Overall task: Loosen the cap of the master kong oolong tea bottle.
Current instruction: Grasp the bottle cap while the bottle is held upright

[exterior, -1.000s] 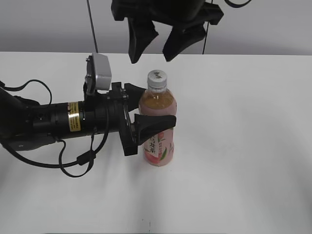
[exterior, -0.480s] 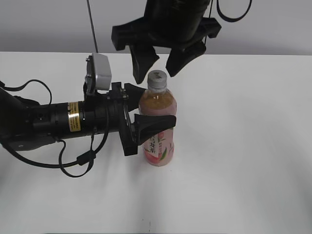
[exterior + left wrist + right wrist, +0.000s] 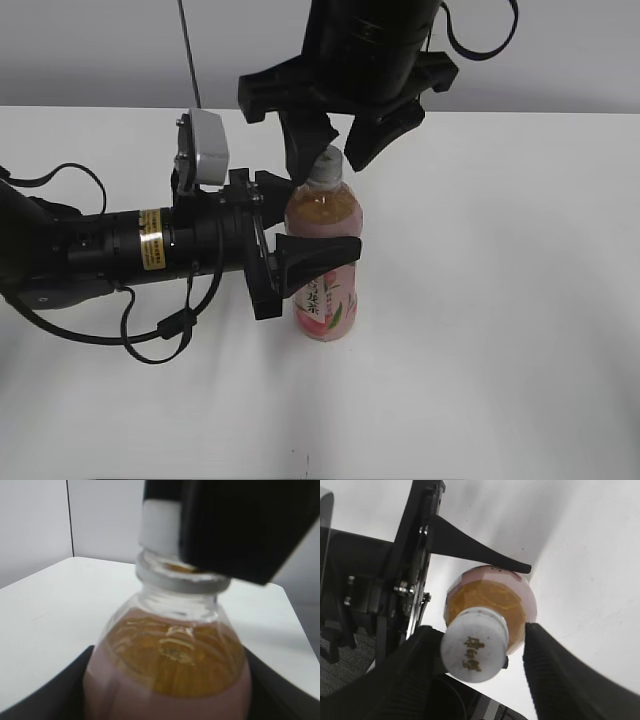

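Now the left claw [image 3: 300, 225] clamps the bottle [image 3: 324, 270] upright on the surface [image 3: 500, 300], bracing it, while the right claw [image 3: 333, 150] straddles the cap [image 3: 475, 645], fingers apart, not yet gripping.

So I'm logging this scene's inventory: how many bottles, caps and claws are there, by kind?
Bottles: 1, the oolong tea bottle
Caps: 1, the white cap on it
Claws: 2, left claw, right claw
Total: 4

White table [image 3: 500, 350], grey wall [image 3: 100, 50] behind
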Robot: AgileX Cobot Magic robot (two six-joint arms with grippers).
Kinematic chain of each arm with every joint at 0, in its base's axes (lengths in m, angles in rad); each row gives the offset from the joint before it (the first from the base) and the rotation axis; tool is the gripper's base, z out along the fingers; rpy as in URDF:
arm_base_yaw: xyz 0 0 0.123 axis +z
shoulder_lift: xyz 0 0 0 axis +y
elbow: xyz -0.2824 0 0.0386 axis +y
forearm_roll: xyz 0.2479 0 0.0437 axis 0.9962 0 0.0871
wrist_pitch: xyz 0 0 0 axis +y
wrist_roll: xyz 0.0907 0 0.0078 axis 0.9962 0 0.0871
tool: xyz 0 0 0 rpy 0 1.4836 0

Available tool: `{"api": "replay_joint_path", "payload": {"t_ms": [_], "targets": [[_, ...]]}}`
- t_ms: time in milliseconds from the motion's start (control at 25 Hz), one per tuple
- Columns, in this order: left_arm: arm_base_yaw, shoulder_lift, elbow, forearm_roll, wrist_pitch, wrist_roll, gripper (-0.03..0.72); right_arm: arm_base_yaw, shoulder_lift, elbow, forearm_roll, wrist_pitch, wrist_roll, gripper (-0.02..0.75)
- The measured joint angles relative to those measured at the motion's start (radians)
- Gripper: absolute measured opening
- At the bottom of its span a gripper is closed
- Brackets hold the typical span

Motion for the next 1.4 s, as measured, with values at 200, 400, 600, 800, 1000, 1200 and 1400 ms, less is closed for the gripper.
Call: {"api": "replay_joint_path", "payload": {"t_ms": [200,400,600,800,1000,1200,1400], "targets": [[0.000,0.000,0.000,0.000,0.000,0.000,0.465,0.000,0.000,0.000,-0.003,0.000,0.001,0.407],[0.000,0.000,0.000,-0.001,0.000,0.000,0.465,0.000,0.000,0.000,-0.002,0.000,0.001,0.307],[0.000,0.000,0.000,-0.001,0.001,0.000,0.465,0.001,0.000,0.000,-0.003,-0.001,0.000,0.279],[0.000,0.000,0.000,-0.001,0.001,0.000,0.465,0.001,0.000,0.000,-0.003,-0.001,-0.041,0.279],[0.000,0.000,0.000,-0.001,0.001,0.000,0.465,0.001,0.000,0.000,-0.003,-0.001,-0.166,0.279],[0.000,0.000,0.000,0.000,0.001,0.000,0.465,0.001,0.000,0.000,-0.003,-0.001,-0.324,0.279],[0.000,0.000,0.000,0.002,0.000,0.000,0.465,0.001,0.000,0.000,-0.004,-0.001,-0.487,0.279]]}}
